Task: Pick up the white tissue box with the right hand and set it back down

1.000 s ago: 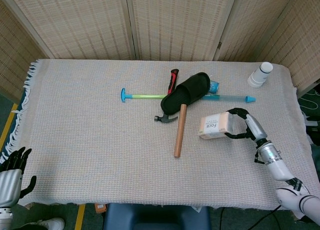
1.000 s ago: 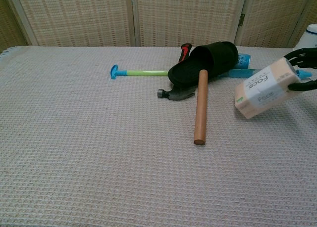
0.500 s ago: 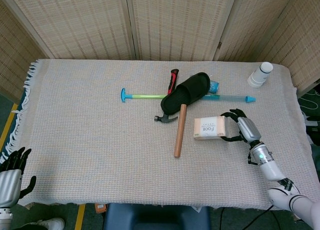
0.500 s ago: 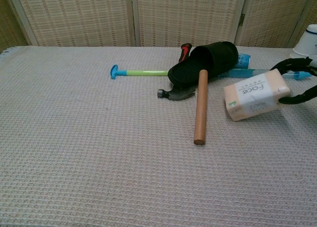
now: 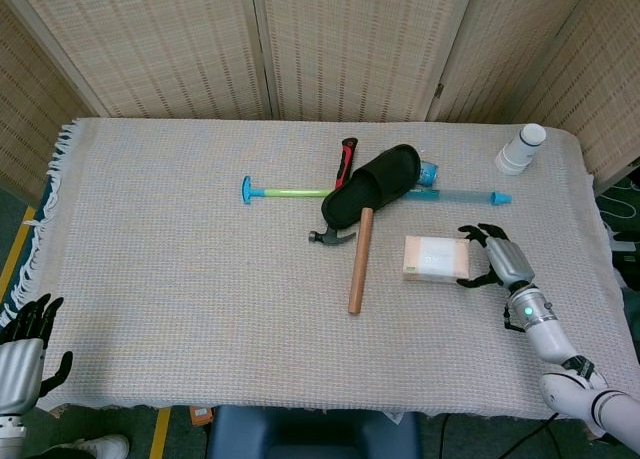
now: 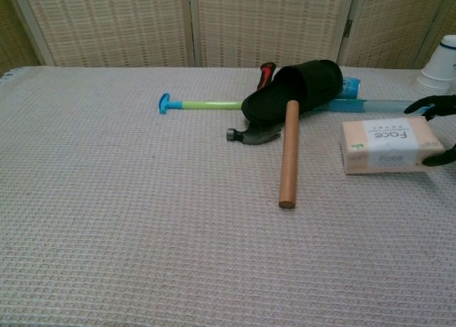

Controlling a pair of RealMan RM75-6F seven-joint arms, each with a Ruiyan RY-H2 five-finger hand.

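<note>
My right hand (image 5: pixel 497 259) at right end of white tissue box (image 5: pixel 435 257), fingers (image 6: pixel 429 105) curved around far and near edges. Box flat on cloth-covered table (image 5: pixel 180 279), so weight looks off my grip; judging set-down done, release pending. Cannot tell if fingers press box or merely bracket it. Box directly ahead of my palm, touching or nearly. Hammer (image 5: pixel 354 254) beyond box, away from my hand. Left hand (image 5: pixel 28 331) idle off table edge, holding nothing, fingers apart.

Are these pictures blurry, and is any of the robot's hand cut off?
Head view: sharp, evenly lit, only faint shadows; the whole right hand shows beside the tissue box. Chest view: also sharp, the box's lettering reads clearly, but the frame edge cuts off most of that hand.
</note>
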